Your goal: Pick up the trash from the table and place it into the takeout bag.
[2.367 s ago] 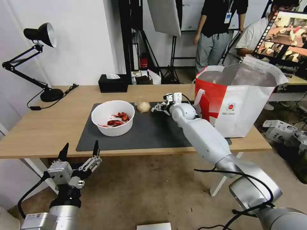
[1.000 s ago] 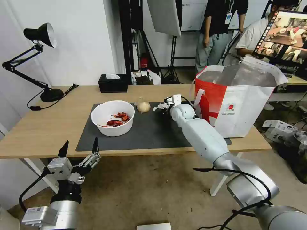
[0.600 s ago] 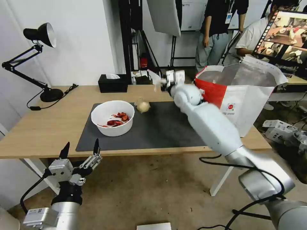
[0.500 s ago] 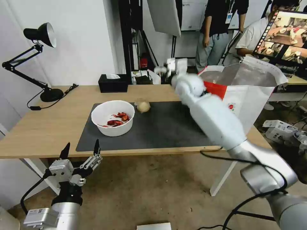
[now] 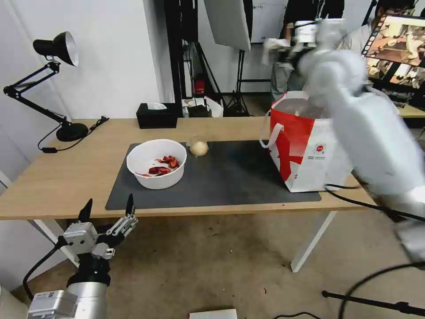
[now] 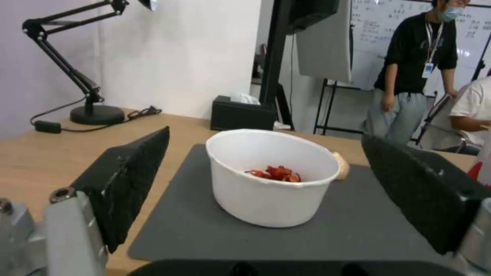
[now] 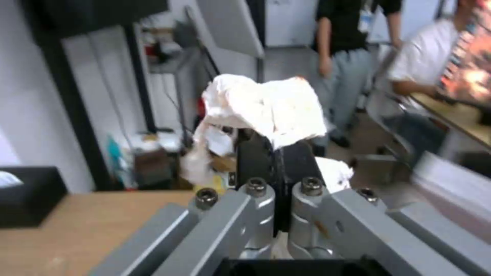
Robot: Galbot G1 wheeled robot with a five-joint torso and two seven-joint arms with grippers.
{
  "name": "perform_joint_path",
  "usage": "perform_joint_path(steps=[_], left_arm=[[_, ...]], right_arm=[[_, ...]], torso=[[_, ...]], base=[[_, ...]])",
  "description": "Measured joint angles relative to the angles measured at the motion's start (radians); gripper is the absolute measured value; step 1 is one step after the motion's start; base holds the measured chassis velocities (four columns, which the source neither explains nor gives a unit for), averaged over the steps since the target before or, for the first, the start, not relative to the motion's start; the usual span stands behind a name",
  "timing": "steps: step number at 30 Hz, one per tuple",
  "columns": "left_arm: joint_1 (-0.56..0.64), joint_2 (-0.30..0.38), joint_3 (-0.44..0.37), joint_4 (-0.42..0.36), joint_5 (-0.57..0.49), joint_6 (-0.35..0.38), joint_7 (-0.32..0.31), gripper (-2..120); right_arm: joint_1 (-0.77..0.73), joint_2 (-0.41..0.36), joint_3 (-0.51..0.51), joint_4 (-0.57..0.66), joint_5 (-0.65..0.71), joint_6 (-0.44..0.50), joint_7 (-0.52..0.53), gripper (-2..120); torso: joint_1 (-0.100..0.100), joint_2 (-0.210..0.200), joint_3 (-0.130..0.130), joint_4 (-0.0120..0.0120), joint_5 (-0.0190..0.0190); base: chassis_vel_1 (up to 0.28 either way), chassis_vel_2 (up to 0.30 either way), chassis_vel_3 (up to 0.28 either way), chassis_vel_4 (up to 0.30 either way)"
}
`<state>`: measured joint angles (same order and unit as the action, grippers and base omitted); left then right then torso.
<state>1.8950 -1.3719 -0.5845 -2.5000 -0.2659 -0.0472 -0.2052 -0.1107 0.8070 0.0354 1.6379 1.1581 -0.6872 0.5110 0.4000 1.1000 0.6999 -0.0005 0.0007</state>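
Observation:
My right gripper [image 5: 283,46] is raised high over the table, near the red-and-white takeout bag [image 5: 305,148], and is shut on a crumpled white tissue [image 7: 263,109]. That tissue [image 5: 273,44] shows blurred at the gripper's tip. On the dark grey mat [image 5: 230,177] stand a white round bowl [image 5: 156,163] with red scraps and a small clear bag with a beige lump [image 5: 198,147]. In front of the table's edge my left gripper [image 5: 106,210] is held open above table height, its view facing the bowl [image 6: 271,176].
A black tissue box [image 5: 156,115] and a black desk lamp [image 5: 57,84] stand at the back of the light-wood table [image 5: 57,177]. People and a monitor are behind the bag.
My right gripper has lifted the tissue off the mat and swung it up and to the right, toward the bag's top. The left arm has barely moved.

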Motion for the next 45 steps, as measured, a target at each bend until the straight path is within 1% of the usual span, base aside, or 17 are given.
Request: perform_joint_path(steps=[1, 4, 7, 8, 10, 12, 13, 18, 19, 23, 24, 27, 31, 34, 40, 43, 45], left_arm=[[0.000, 0.000, 0.000, 0.000, 0.000, 0.000, 0.000, 100], [0.002, 0.007, 0.006, 0.000, 0.000, 0.000, 0.000, 100], [0.001, 0.017, 0.020, 0.000, 0.002, 0.000, -0.001, 100], [0.000, 0.020, 0.028, 0.000, 0.004, 0.001, -0.002, 100], [-0.001, 0.021, 0.032, 0.000, 0.006, 0.002, -0.003, 100], [-0.002, 0.023, 0.040, 0.000, 0.011, 0.005, -0.005, 100], [-0.002, 0.023, 0.040, 0.000, 0.011, 0.005, -0.005, 100], [0.002, 0.023, 0.040, 0.000, 0.015, 0.006, -0.008, 100], [0.002, 0.023, 0.040, 0.000, 0.015, 0.006, -0.008, 100], [0.004, 0.020, 0.042, 0.000, 0.024, 0.006, -0.011, 100], [0.004, 0.020, 0.042, 0.000, 0.024, 0.006, -0.011, 100], [0.005, 0.019, 0.043, 0.000, 0.029, 0.006, -0.011, 100], [0.007, 0.018, 0.042, 0.000, 0.030, 0.006, -0.011, 100], [0.009, 0.017, 0.043, 0.000, 0.032, 0.005, -0.012, 100], [0.009, 0.011, 0.047, 0.000, 0.037, 0.005, -0.012, 100], [0.010, 0.007, 0.047, 0.000, 0.041, 0.004, -0.012, 100], [0.012, 0.005, 0.046, 0.000, 0.044, 0.004, -0.012, 100]], right_arm=[[0.000, 0.000, 0.000, 0.000, 0.000, 0.000, 0.000, 0], [-0.116, -0.080, 0.062, 0.064, 0.058, -0.002, 0.014, 0], [-0.193, -0.103, 0.092, 0.088, 0.066, -0.002, 0.021, 2], [-0.218, -0.104, 0.101, 0.092, 0.066, -0.002, 0.026, 8], [-0.229, -0.104, 0.105, 0.092, 0.066, -0.001, 0.030, 10], [-0.248, -0.093, 0.115, 0.086, 0.065, 0.001, 0.042, 22], [-0.248, -0.093, 0.115, 0.086, 0.065, 0.001, 0.042, 22], [-0.258, -0.081, 0.123, 0.071, 0.056, 0.003, 0.047, 41], [-0.258, -0.081, 0.123, 0.071, 0.056, 0.003, 0.047, 41], [-0.266, -0.076, 0.128, 0.073, 0.048, 0.006, 0.047, 61], [-0.266, -0.076, 0.128, 0.073, 0.048, 0.006, 0.047, 61], [-0.267, -0.074, 0.131, 0.084, 0.044, 0.009, 0.048, 75], [-0.265, -0.075, 0.133, 0.103, 0.043, 0.018, 0.050, 85], [-0.247, -0.088, 0.132, 0.168, 0.050, 0.038, 0.050, 99], [-0.290, -0.122, 0.128, 0.319, 0.053, 0.082, 0.048, 100], [-0.427, -0.150, 0.163, 0.467, 0.010, 0.130, 0.043, 100], [-0.488, -0.156, 0.175, 0.513, -0.020, 0.148, 0.043, 100]], torso=[[0.000, 0.000, 0.000, 0.0000, 0.0000], [0.000, 0.000, 0.000, 0.0001, -0.0005], [0.000, 0.000, 0.000, 0.0000, -0.0003], [0.000, 0.000, 0.000, 0.0002, -0.0004], [0.000, 0.000, 0.000, 0.0003, -0.0005], [0.000, 0.000, 0.000, 0.0007, -0.0006], [0.000, 0.000, 0.000, 0.0007, -0.0006], [0.000, 0.000, 0.000, 0.0006, -0.0007], [0.000, 0.000, 0.000, 0.0006, -0.0007], [0.000, 0.000, 0.000, 0.0006, -0.0008], [0.000, 0.000, 0.000, 0.0006, -0.0008], [0.000, 0.000, 0.000, 0.0004, -0.0008], [0.000, 0.000, 0.000, 0.0004, -0.0007], [0.000, 0.000, 0.000, 0.0004, -0.0008], [0.000, 0.000, 0.000, 0.0007, -0.0011], [0.000, 0.000, 0.000, 0.0004, -0.0010], [0.000, 0.000, 0.000, 0.0004, -0.0008]], base=[[0.000, 0.000, 0.000, 0.000], [0.000, 0.000, 0.000, 0.000], [0.000, 0.000, 0.000, 0.000], [0.000, 0.000, 0.000, 0.000], [0.000, 0.000, 0.000, 0.000], [0.000, 0.000, 0.000, 0.000], [0.000, 0.000, 0.000, 0.000], [0.000, 0.000, 0.000, 0.000], [0.000, 0.000, 0.000, 0.000], [0.000, 0.000, 0.000, 0.000], [0.000, 0.000, 0.000, 0.000], [0.000, 0.000, 0.000, 0.000], [0.000, 0.000, 0.000, 0.000], [0.000, 0.000, 0.000, 0.000], [0.000, 0.000, 0.000, 0.000], [0.000, 0.000, 0.000, 0.000], [0.000, 0.000, 0.000, 0.000]])
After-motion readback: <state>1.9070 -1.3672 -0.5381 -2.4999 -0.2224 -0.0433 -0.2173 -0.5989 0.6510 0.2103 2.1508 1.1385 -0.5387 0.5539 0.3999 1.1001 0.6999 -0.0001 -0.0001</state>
